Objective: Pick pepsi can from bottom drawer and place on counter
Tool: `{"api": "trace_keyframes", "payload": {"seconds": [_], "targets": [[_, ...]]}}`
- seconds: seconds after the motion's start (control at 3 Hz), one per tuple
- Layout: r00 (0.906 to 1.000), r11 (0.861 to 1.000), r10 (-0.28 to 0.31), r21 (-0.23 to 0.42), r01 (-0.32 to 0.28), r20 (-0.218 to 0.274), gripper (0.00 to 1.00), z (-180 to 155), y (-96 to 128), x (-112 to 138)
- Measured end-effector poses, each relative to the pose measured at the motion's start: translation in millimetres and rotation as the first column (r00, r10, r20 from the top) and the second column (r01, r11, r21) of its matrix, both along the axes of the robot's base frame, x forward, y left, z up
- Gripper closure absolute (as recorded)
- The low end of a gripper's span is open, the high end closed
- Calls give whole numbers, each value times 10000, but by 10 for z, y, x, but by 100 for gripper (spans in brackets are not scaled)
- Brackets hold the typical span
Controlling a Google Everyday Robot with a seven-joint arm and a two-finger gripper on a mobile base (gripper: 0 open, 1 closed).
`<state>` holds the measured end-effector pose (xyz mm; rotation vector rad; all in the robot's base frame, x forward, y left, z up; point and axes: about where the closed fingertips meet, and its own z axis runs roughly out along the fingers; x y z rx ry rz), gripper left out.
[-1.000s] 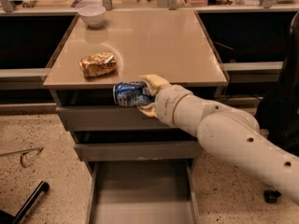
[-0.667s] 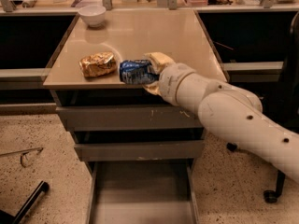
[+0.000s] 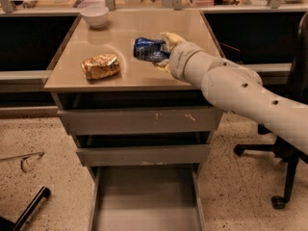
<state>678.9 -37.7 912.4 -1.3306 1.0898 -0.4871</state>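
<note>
The pepsi can [image 3: 148,49] is blue with white markings and lies on its side in my gripper [image 3: 162,51], at the middle of the counter [image 3: 144,73]. The gripper is shut on the can, one yellowish finger over its top and one under it. I cannot tell whether the can touches the counter. The arm reaches in from the right. The bottom drawer [image 3: 144,206] stands pulled open below, with a bare grey floor.
A golden-brown snack bag [image 3: 100,66] lies on the counter's left front. A white bowl [image 3: 94,15] stands at its back left corner. Two shut grey drawers [image 3: 139,121] sit above the open one. An office chair base [image 3: 279,177] stands at the right; glasses [image 3: 26,161] lie on the floor.
The gripper has carried the can up from in front of the top drawer, over the counter's edge and further back.
</note>
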Motion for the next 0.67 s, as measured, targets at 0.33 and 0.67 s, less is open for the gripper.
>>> {"api": "trace_keyframes", "payload": {"seconds": [0.33, 0.67], "targets": [[9956, 9996, -206, 163, 222, -919, 100, -268, -133, 379], [9769, 9998, -138, 83, 159, -2132, 100, -453, -107, 602]]}}
